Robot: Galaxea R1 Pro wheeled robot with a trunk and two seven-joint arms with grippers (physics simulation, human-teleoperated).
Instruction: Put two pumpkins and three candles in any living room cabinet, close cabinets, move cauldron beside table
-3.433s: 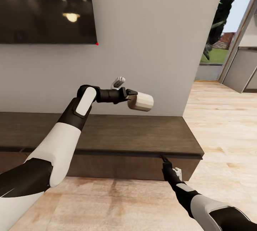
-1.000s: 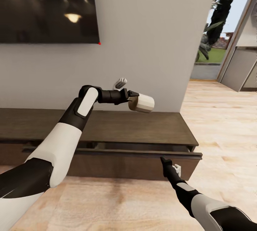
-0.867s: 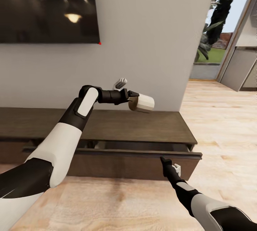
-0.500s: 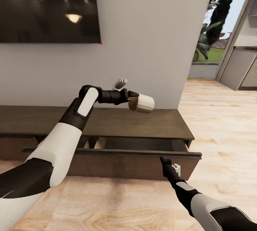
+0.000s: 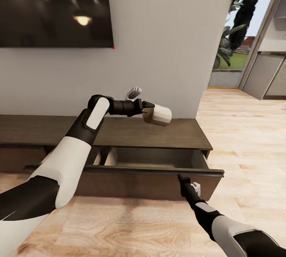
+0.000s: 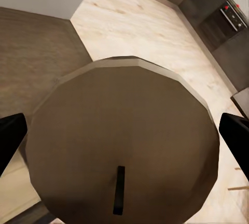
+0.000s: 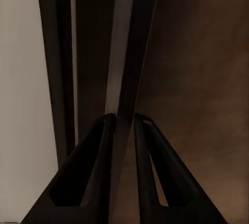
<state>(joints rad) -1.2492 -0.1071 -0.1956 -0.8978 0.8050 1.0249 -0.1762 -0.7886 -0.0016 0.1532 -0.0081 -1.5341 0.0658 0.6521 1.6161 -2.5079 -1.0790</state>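
Note:
An off-white candle [image 5: 157, 114] hangs on its side above the right part of the dark brown cabinet [image 5: 119, 131], with my left gripper [image 5: 149, 110] shut on it. The left wrist view looks at the candle's beige end [image 6: 124, 141] with its dark wick, a black finger on each side. The cabinet's right drawer [image 5: 155, 156] stands pulled out, and its light beige inside looks empty. My right gripper [image 5: 182, 177] is shut on the top edge of the drawer front [image 5: 127, 183]. In the right wrist view both fingers pinch that thin edge [image 7: 129, 52]. The pumpkins and cauldron are out of view.
A dark TV screen [image 5: 51, 8] hangs on the grey wall above the cabinet. Light wooden floor [image 5: 246, 137] runs to the right toward a doorway with greenery [image 5: 234, 38] outside and grey kitchen units [image 5: 270, 74].
The drawer was shut 3.4 s ago and has slid steadily further out with my right gripper on its edge. The view has shifted a little. The left arm and candle have kept their pose.

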